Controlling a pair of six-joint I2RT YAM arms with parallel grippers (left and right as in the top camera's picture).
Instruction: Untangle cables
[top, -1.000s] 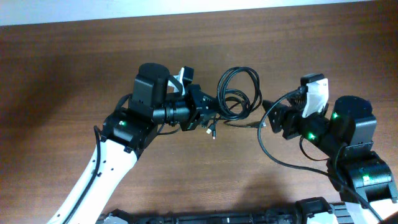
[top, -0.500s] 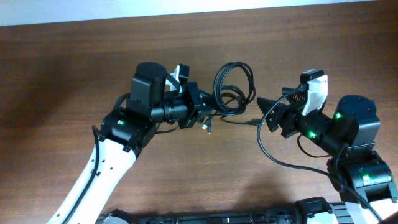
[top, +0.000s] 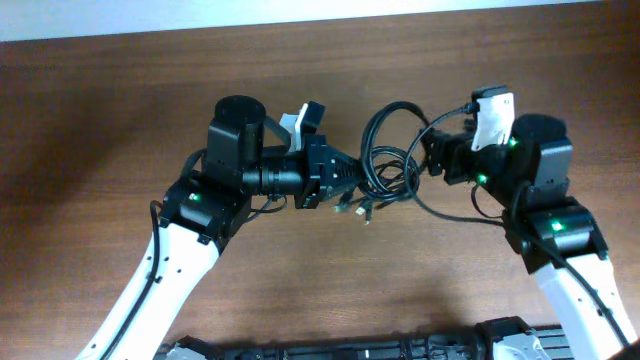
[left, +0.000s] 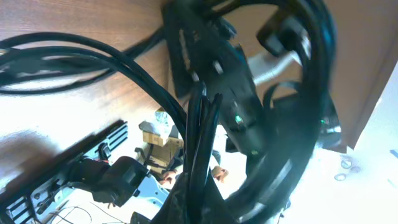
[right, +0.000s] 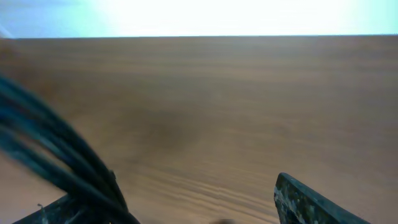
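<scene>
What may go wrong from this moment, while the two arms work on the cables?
1. The left end effector is shut on several strands of the cables at once, so a pull may tighten the tangle instead of loosening it.
2. The right end effector is open beside the loop; it may close on more than one strand, or miss.
3. The small plugs hang loose below the bundle and might catch in a loop.

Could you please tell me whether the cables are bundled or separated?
Bundled: the cables form overlapping loops in one clump, pinched by the shut left gripper.
</scene>
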